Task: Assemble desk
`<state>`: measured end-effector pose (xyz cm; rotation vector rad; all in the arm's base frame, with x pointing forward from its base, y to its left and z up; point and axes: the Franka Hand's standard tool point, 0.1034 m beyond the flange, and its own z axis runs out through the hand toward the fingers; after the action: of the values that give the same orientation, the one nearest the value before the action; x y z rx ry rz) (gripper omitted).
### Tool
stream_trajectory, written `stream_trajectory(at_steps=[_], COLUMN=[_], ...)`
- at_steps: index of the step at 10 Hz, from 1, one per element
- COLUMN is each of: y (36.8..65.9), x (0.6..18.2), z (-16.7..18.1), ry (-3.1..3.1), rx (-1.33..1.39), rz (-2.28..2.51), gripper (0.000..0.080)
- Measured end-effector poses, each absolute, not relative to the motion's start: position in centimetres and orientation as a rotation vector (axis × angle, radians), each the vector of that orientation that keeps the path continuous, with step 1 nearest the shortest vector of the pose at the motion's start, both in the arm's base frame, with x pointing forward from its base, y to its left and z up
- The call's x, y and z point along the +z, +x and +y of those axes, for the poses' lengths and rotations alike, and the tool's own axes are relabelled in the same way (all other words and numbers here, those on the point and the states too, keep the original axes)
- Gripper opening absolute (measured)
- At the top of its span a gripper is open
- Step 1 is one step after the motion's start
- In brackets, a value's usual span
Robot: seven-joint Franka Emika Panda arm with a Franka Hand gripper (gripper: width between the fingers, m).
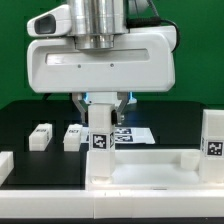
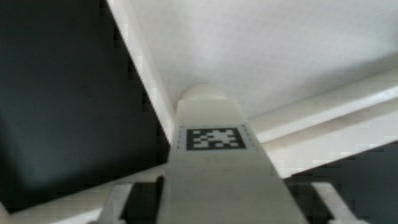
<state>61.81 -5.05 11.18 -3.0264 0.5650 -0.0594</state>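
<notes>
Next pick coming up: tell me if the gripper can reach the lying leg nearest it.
Probably not yet: its fingers look closed on the upright leg. Nothing covers the lying leg, so after release, likely yes.

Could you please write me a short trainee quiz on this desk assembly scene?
1. How many legs stand upright in the exterior view?
2. True or false: the marker board lies inside the panel.
3. The tagged leg between the fingers of the gripper stands at the panel's: A) end at the exterior view's left; B) end at the exterior view's right; C) middle.
Key: 1) two, counting the far leg; 2) false, it lies on the table behind; 3) A.
</notes>
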Motion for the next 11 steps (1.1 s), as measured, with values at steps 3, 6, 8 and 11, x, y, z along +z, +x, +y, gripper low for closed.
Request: stream_trajectory(at_steps=[3, 6, 8, 11], y=[61.80, 62.02, 62.59, 62.68], x=[11.11, 11.01, 11.01, 10.99], z=[-4.98, -4.97, -5.12, -5.04], ry=[-2.961, -2.732, -2.394, -2.292], rx=[-0.050, -0.019, -0.034, -0.034], rz=[0.826, 1.367, 1.773, 1.889], gripper=[0.0288, 0.0288, 0.0288, 0.0288])
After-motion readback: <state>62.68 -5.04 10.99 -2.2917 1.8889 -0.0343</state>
